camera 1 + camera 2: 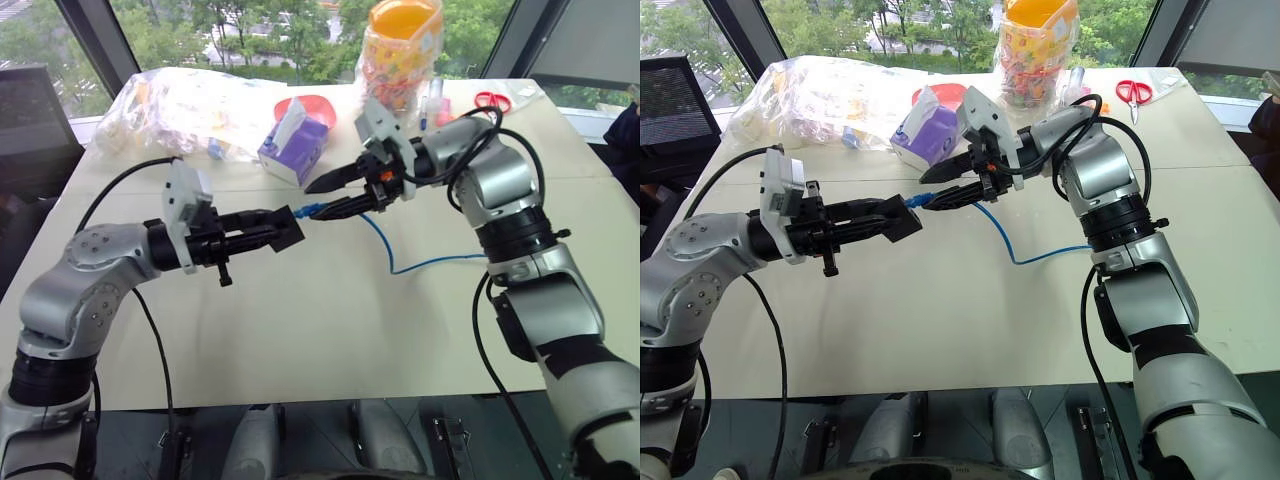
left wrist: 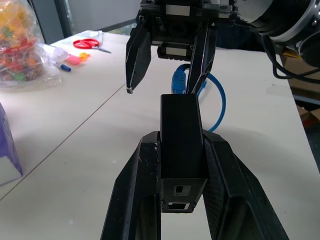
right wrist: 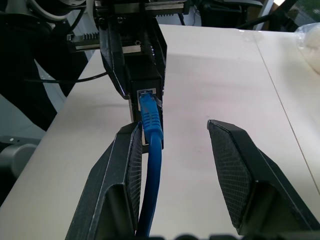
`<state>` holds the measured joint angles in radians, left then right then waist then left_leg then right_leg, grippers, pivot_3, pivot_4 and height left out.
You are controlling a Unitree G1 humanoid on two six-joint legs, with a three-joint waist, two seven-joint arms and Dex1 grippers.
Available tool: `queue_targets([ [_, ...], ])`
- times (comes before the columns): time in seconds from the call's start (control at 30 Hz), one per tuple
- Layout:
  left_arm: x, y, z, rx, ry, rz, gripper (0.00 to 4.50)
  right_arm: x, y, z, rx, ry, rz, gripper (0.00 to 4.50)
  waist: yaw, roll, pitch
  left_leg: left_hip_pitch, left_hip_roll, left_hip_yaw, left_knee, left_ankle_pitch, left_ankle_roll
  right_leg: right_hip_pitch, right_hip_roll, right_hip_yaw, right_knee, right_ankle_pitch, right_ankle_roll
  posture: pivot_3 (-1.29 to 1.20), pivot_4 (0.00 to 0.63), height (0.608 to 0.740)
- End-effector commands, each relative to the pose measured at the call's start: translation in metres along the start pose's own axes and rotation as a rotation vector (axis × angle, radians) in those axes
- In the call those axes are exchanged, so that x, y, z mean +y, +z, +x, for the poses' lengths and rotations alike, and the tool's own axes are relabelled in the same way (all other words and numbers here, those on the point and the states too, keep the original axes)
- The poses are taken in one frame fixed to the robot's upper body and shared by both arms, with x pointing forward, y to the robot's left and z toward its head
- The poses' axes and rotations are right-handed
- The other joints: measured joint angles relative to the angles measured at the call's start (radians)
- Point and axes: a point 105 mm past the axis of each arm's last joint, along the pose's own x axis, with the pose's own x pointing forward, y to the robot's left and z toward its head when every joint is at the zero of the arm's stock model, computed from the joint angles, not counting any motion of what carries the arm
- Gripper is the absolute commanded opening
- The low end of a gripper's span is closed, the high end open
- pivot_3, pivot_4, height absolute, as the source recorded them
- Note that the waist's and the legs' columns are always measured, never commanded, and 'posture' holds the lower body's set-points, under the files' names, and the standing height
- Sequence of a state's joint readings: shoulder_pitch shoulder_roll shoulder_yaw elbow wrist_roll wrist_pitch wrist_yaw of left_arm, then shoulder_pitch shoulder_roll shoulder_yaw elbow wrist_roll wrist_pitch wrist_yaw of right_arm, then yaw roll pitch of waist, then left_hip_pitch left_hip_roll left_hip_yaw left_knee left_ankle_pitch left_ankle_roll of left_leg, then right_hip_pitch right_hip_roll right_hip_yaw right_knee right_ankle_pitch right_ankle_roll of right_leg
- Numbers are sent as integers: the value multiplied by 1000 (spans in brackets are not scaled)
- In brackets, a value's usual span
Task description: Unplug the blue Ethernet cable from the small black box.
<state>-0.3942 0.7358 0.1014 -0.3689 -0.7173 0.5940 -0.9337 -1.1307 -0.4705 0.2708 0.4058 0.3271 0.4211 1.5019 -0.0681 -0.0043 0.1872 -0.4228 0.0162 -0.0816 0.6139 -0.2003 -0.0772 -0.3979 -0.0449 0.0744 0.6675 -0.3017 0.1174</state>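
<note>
— Box first: where is it?

— Up off the counter (image 1: 300,340), the small black box (image 2: 181,135) sits clamped between the fingers of the left pincer (image 1: 285,231), which points level toward the right arm.

— And the cord?

— The blue Ethernet cable (image 3: 150,150) is plugged into the box's end face. From there it sags down to the counter and runs toward the right arm.

— What is the right pincer (image 1: 335,194) doing?

— Its fingers stand apart around the blue boot just behind the plug. One finger (image 3: 127,170) lies against the cable; the other is clear of it.

— Anything behind?

— A purple tissue box (image 1: 293,150), a clear bag of items (image 1: 180,110) and red-handled scissors (image 1: 492,100).
</note>
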Motion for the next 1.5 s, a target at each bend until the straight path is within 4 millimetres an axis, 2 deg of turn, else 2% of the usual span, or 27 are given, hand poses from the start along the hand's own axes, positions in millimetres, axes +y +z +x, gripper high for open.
queue_targets([
  [0.03,-4,10,0,-23,-15,58,503,5,17,-1,-13,25,-59,2150,0,0,0,0,0,0,0,0,0,0,0,0,0,0,0,0,150,740],
  [0.57,-4,9,1,-25,-17,66,503,9,16,7,-11,59,-44,2150,0,0,0,0,0,0,0,0,0,0,0,0,0,0,0,0,150,740],
  [0.7,-4,8,1,-21,-14,67,503,9,17,7,-15,61,-44,327,0,0,0,0,0,0,0,0,0,0,0,0,0,0,0,0,150,740],
  [0.73,-4,7,1,-20,-13,67,503,9,18,7,-15,61,-44,77,0,0,0,0,0,0,0,0,0,0,0,0,0,0,0,0,150,740],
  [1.17,-5,8,0,-13,-12,87,503,8,10,5,19,46,-50,77,0,0,0,0,0,0,0,0,0,0,0,0,0,0,0,0,150,740],
  [1.4,-13,-12,-10,119,-61,278,503,3,-4,-13,114,25,-100,77,0,0,0,0,0,0,0,0,0,0,0,0,0,0,0,0,150,740],
  [1.5,-11,-16,-14,126,-48,297,503,4,-5,-20,129,34,-103,77,1,0,0,0,0,0,0,0,0,0,0,0,0,0,0,0,150,740],
])
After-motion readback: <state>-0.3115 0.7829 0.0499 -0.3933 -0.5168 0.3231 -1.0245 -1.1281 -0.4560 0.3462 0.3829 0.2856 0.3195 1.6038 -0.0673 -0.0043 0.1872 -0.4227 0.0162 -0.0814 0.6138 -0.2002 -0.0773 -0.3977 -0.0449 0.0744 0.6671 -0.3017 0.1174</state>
